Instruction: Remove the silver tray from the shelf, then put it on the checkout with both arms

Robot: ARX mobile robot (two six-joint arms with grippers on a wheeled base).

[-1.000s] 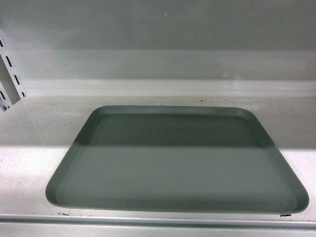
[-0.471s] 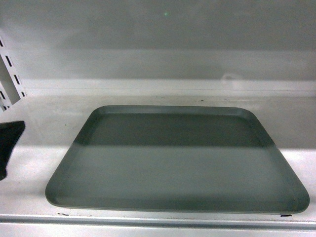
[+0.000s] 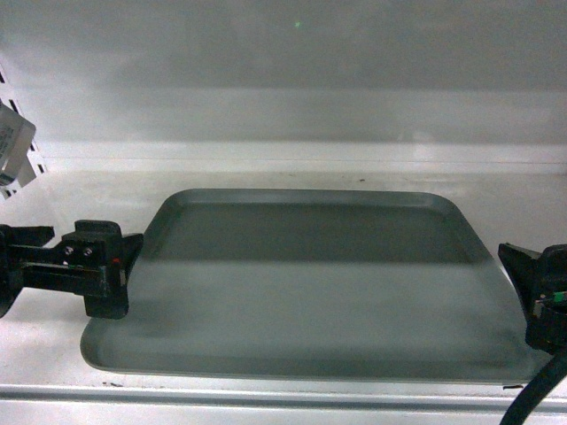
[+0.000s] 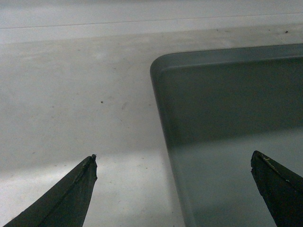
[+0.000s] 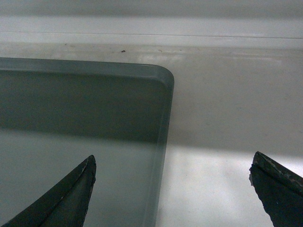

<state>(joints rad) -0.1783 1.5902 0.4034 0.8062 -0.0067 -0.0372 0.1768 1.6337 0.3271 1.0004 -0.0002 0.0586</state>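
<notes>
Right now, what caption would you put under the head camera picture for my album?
Two open grippers, left gripper and right gripper, flank the silver tray on the shelf.

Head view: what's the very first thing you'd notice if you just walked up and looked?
A big silver tray lies flat on the white shelf, filling most of the middle. Then you'd spot two black arms coming in from the sides: the left end effector by the tray's left edge and the right end effector by its right edge. In the wrist views each end effector is wide open, its fingers straddling that side's tray rim.
</notes>
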